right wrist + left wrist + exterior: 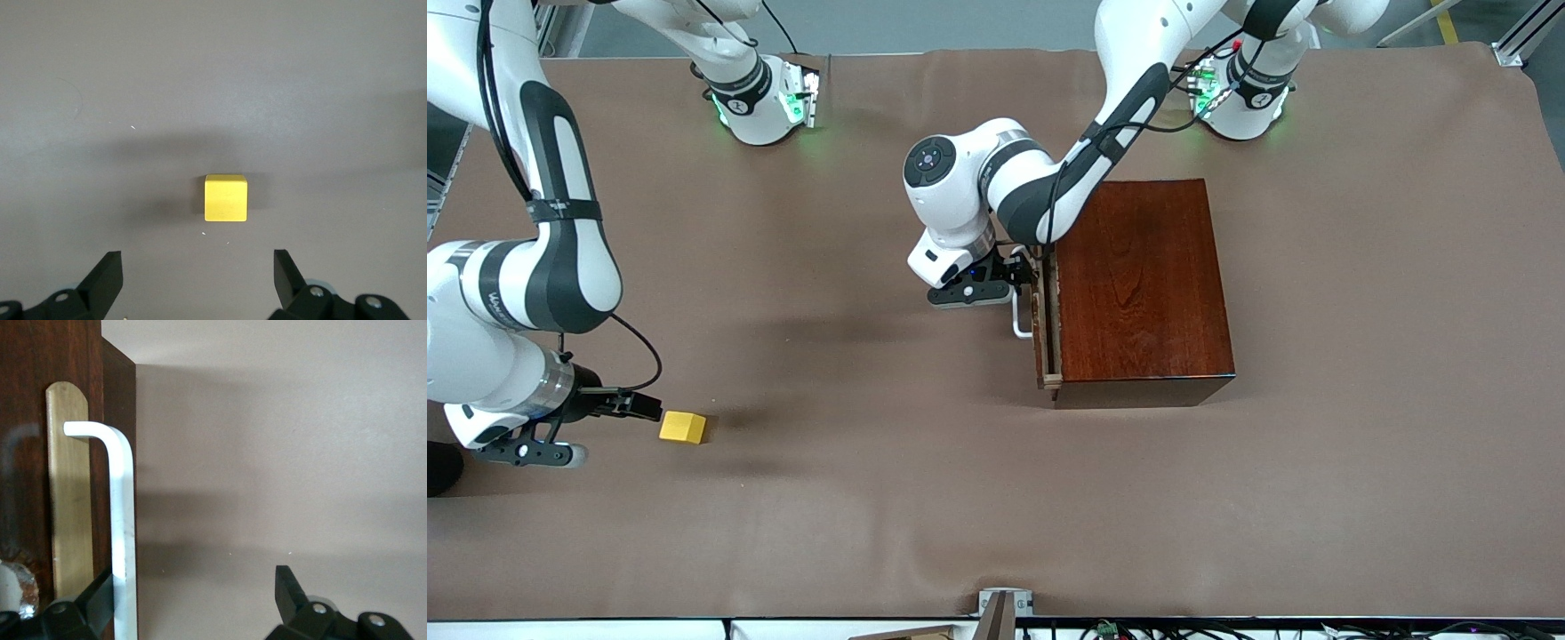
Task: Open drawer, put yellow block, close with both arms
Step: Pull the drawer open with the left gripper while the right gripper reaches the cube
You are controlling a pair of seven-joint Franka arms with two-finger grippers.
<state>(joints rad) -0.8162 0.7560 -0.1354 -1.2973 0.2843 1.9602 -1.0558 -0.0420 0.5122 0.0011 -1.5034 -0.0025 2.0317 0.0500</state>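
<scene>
A dark reddish-brown box [1145,283] is seen right of centre in the front view, on the brown table [996,498]. Its drawer [1044,331] is pulled out only a sliver toward the right arm's end of the table, so that a narrow pale strip of its inside is exposed; nothing can be made out in that strip. The white handle [1020,318] is fixed to the drawer front. The left gripper [1021,271] is placed at the handle, near the frame's centre in the front view. In the left wrist view its fingers [288,590] are shown apart, with the handle [122,520] lying between them close to one finger; whether that finger touches it cannot be told. The brass-coloured plate [69,487] under the handle is seen at the left of that view, against the dark drawer front [30,420]. The yellow block [683,428] is found in the lower left of the front view, on the bare table, well apart from the box and nearer to the camera than it. The right gripper [640,407] is seen just beside the block in that view, but well above the table. In the right wrist view its fingers [107,273] are spread wide, and the block [225,197] is centred ahead of the gap, not between them.
</scene>
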